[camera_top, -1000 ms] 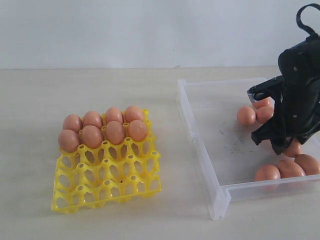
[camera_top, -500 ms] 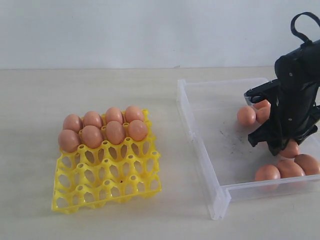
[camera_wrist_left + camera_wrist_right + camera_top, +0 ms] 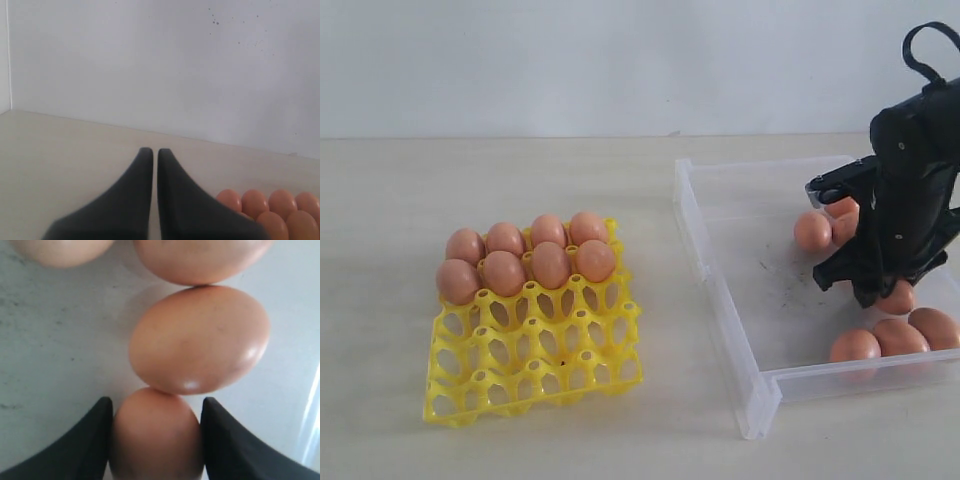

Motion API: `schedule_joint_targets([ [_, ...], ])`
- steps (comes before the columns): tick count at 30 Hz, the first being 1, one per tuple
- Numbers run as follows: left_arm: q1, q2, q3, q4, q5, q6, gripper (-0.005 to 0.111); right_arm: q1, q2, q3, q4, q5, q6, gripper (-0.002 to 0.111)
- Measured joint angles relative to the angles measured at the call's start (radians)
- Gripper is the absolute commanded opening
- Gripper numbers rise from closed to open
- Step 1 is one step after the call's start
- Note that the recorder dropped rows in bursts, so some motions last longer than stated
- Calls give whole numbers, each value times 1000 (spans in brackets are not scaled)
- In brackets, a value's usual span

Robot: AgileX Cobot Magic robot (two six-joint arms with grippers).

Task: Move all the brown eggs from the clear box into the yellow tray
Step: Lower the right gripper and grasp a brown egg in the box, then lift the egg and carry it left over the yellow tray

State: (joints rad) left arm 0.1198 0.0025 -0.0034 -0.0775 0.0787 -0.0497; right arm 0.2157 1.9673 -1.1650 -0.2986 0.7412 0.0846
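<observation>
The right pincer, jaws wide, clasps one brown egg lying in the clear box, touching a neighbouring egg. The left pincer is closed, empty.

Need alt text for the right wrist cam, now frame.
The two dark fingers of the right gripper sit against both sides of a brown egg on the scuffed floor of the clear box. A second egg touches it just past the fingertips, and two more eggs are cut off by the frame edge.
</observation>
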Motion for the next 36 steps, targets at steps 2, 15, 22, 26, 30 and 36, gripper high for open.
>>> schedule_joint_targets([
  [2,0,0,0,0,0,0,4,-1,-16,0,52,-37,-5,0],
  [15,0,0,0,0,0,0,4,57,-192,150,360,-495,-170,0],
  [22,0,0,0,0,0,0,4,186,-255,254,370,-800,-155,0],
  [26,0,0,0,0,0,0,4,296,-264,277,370,-993,-98,0],
  [30,0,0,0,0,0,0,4,406,-264,279,341,-1154,-37,0],
  [36,0,0,0,0,0,0,4,511,-256,279,129,-1368,126,0],
])
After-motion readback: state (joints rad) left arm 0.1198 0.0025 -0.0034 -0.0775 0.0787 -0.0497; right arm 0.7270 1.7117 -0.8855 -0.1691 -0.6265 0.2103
